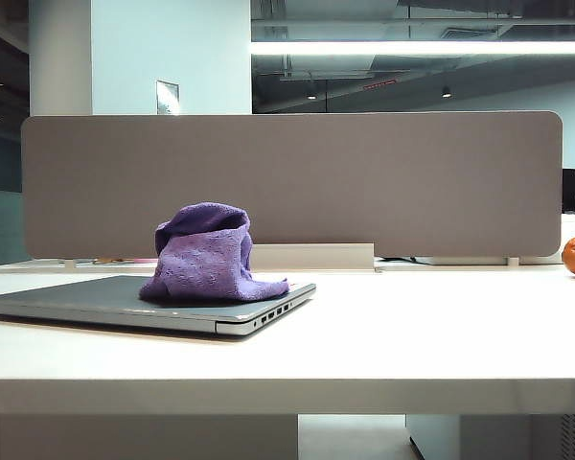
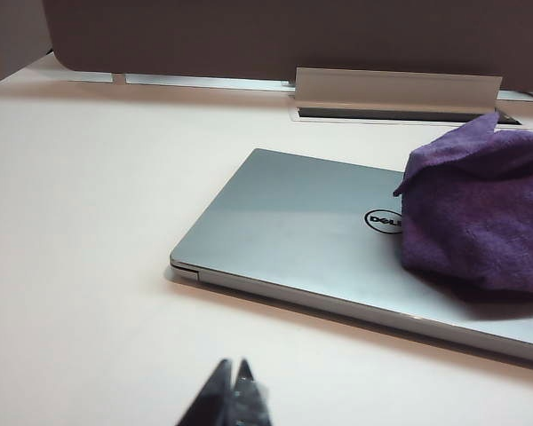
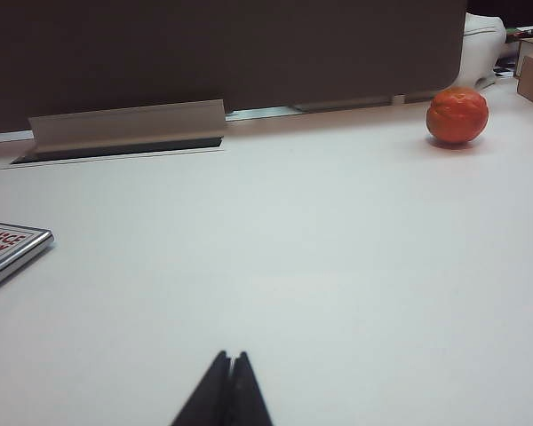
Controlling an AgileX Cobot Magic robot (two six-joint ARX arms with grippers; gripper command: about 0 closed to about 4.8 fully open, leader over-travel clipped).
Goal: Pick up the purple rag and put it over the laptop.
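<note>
We see the purple rag [image 1: 209, 259] bunched atop the laptop [image 1: 96, 299]; left gripper [image 2: 234, 390] near it and right gripper [image 3: 227, 390] over bare table, fingers pressed together, empty.

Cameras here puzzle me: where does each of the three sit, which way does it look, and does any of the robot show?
Exterior view: low at the table's front, facing the grey divider; purple rag bunched on the closed laptop; no robot part visible.
Left wrist view: on the left arm, facing laptop and rag; left gripper shut.
Right wrist view: on the right arm, facing bare table and orange ball; right gripper shut.
Shared: all three show divider and laptop.
</note>
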